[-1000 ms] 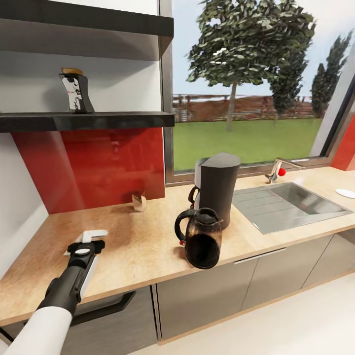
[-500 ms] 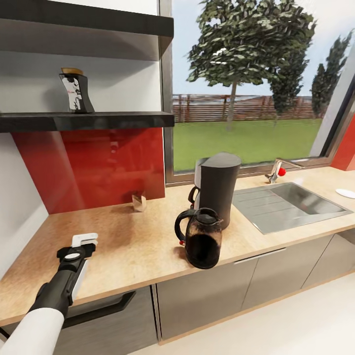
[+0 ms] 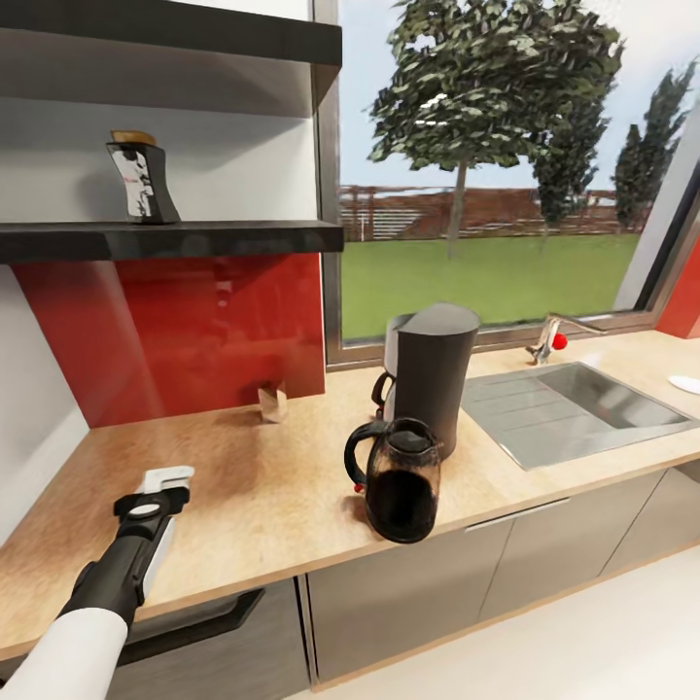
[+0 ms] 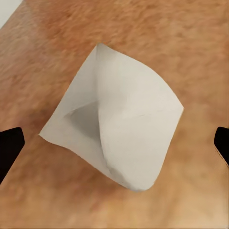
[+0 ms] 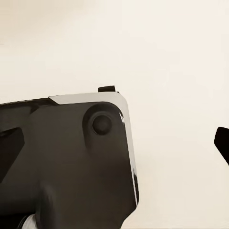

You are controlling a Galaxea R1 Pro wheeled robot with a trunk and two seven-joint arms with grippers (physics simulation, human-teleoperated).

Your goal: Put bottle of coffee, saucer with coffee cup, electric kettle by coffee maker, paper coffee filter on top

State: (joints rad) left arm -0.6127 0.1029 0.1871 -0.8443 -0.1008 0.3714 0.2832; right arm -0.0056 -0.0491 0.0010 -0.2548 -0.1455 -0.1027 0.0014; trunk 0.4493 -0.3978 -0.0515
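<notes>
The paper coffee filter (image 4: 119,129), an off-white folded piece, lies flat on the tan countertop (image 3: 262,486), its edge (image 3: 167,476) peeking out past my left gripper (image 3: 154,498). That gripper (image 4: 114,143) hovers just above the filter, open, with one finger on each side. The dark coffee maker (image 3: 433,374) stands mid-counter with the brown glass electric kettle (image 3: 399,481) right in front of it. The bottle of coffee (image 3: 139,180) stands on the black shelf (image 3: 243,236). The white saucer (image 3: 686,384) sits at the far right. My right gripper (image 5: 119,143) is open over pale floor.
A steel sink (image 3: 574,403) with a tap (image 3: 546,340) lies right of the coffee maker. A small tan object (image 3: 272,402) stands by the red backsplash (image 3: 194,331). A dark robot part (image 5: 67,157) shows in the right wrist view.
My left gripper has drawn back toward the counter's front left, staying over the filter. The head camera has shifted slightly.
</notes>
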